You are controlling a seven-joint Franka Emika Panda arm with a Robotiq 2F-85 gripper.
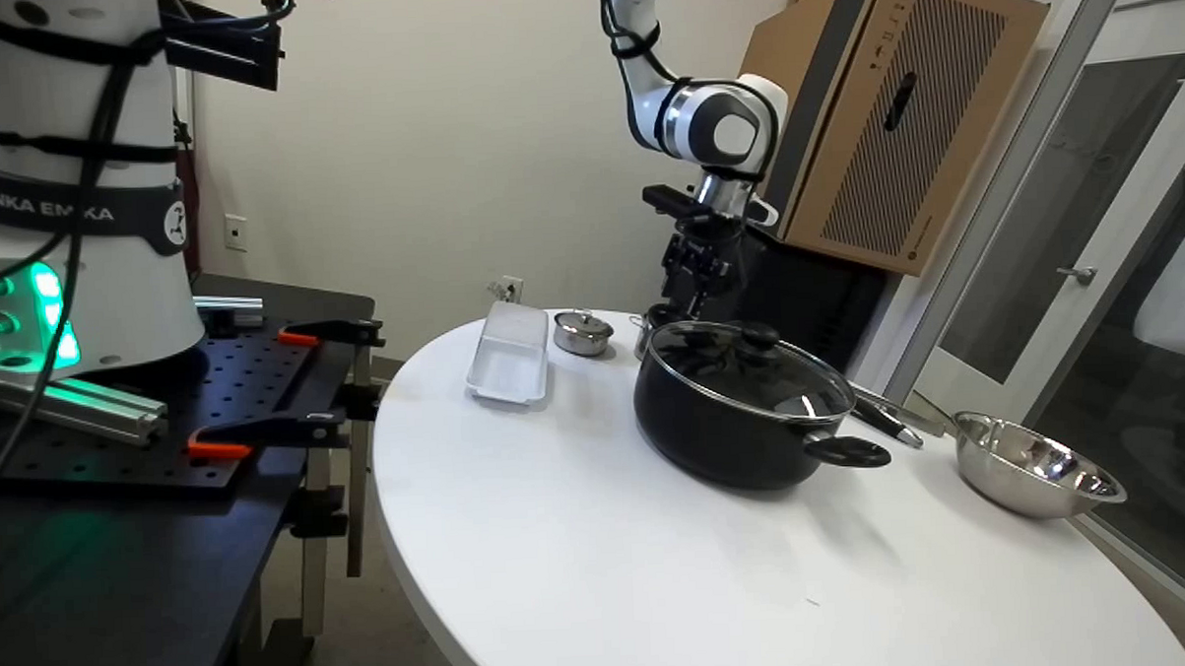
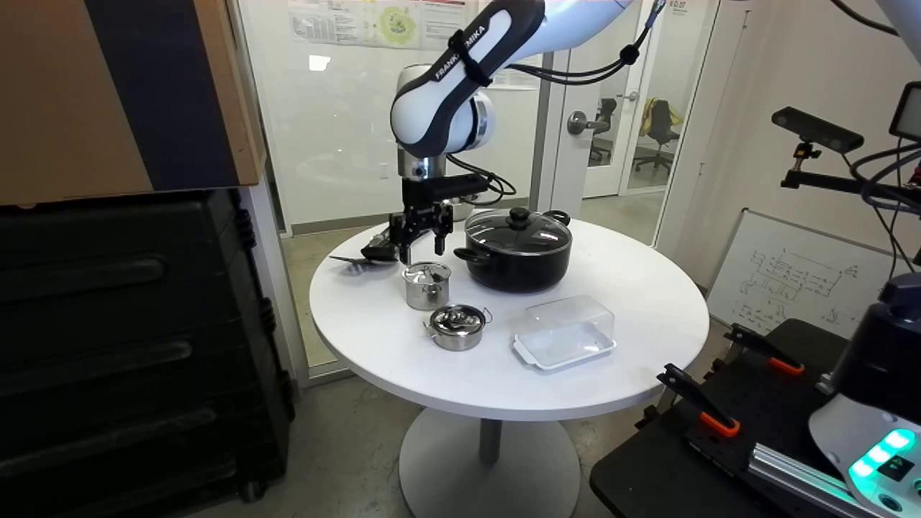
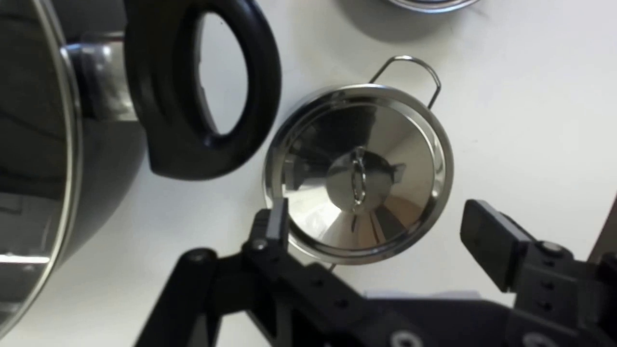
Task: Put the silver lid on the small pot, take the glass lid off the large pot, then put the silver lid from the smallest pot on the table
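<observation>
Pincer (image 3: 382, 230) spread above a lidded small pot (image 2: 428, 295)

I have the pincer pointing down with its fingers (image 3: 491, 243) well apart, wide enough that the pot shows between them from the wrist. The silver lid (image 3: 378, 190) lies on top of that pot, its little wire loop (image 3: 358, 182) facing me. Neither fingertip touches the rim. The pot stands on the round white table (image 2: 647, 302), just beside the large pot (image 2: 522, 270). In both exterior views the glass lid (image 2: 511, 237) covers the large pot, black knob up. Near my small pot I see a shorter pot (image 2: 458, 340), also shiny metal, with its own metal lid (image 2: 457, 321) on. Next to that sits a white tray (image 2: 565, 350) under a clear cover (image 2: 572, 314). In an exterior view, a steel bowl (image 1: 1031, 468) rests near the table's edge.
</observation>
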